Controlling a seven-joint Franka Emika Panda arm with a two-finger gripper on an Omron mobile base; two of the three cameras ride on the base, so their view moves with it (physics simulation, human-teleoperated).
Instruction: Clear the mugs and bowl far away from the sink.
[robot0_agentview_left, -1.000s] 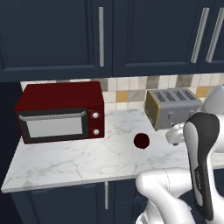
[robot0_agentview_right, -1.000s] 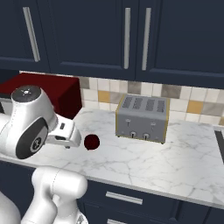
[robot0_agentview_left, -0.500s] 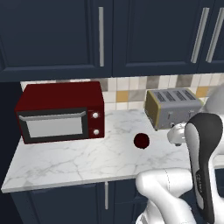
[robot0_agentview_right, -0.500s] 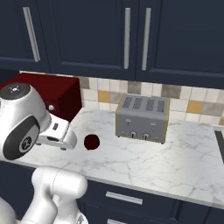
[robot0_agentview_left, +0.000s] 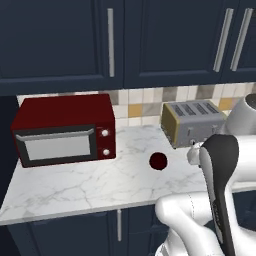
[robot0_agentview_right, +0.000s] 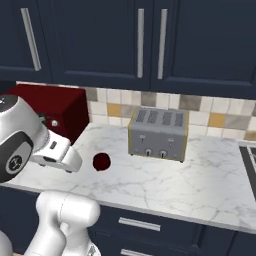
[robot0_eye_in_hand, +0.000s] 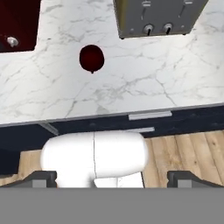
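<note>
One dark maroon fruit (robot0_agentview_left: 158, 161) (robot0_agentview_right: 101, 161) stands alone on the white marble counter (robot0_agentview_left: 75, 185), between the red microwave and the toaster. It sits high and left of centre in the hand view (robot0_eye_in_hand: 92, 58), far beyond my fingertips. My gripper (robot0_eye_in_hand: 113, 180) hangs back over the counter's front edge and the floor. It is open, its two dark tips set wide apart with nothing between them. The white hand (robot0_agentview_right: 56, 153) is to the right of the fruit. The bowl and the sink are out of view.
A red microwave (robot0_agentview_left: 65, 134) stands at the counter's left and a grey four-slot toaster (robot0_agentview_right: 159, 133) at the back right. A dark inset (robot0_agentview_right: 248, 155) cuts the counter at the far right edge. Navy cabinets hang above; drawers (robot0_eye_in_hand: 144, 116) and a wooden floor lie below.
The hand has drawn slightly back toward the counter's front, away from the fruit. The fruit, microwave and toaster have not moved. The jaws stay wide.
</note>
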